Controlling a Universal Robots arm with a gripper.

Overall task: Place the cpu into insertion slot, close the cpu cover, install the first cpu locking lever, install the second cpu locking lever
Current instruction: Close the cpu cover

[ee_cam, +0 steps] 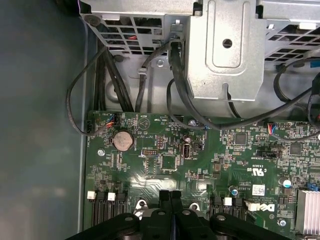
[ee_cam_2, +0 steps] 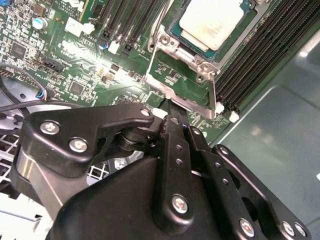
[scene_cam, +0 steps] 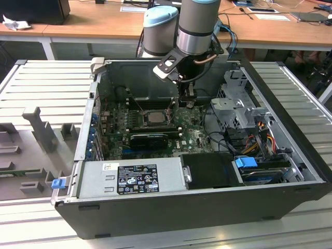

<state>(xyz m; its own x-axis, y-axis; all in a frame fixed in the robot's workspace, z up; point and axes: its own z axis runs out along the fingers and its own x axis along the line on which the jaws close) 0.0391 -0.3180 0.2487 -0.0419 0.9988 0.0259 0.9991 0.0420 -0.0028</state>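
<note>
The hand is reaching down inside an open computer case that is lying on a slatted metal tabletop. In both wrist views its two black fingers are pressing flat against each other with no gap between them, so the hand is clenched. Whether anything thin is being pinched at the tips cannot be told.

In the second wrist view the fingertips are touching, or sitting just at, the outer edge of the silver metal frame beside the socket. The cpu is lying beyond that edge, silver face up, apart from the hand and not being held. The cpu cover is standing open beside it, leaving the chip uncovered. Long black memory slots are running beside the socket.

In the exterior view the cpu is sitting in the insertion slot on the green motherboard, and the hand is hanging just beside the slot, towards the exterior view's right.

In the first wrist view the hand is hovering over the motherboard, with a round coin battery nearby and a metal drive cage with black cables beyond the board's edge.
</note>
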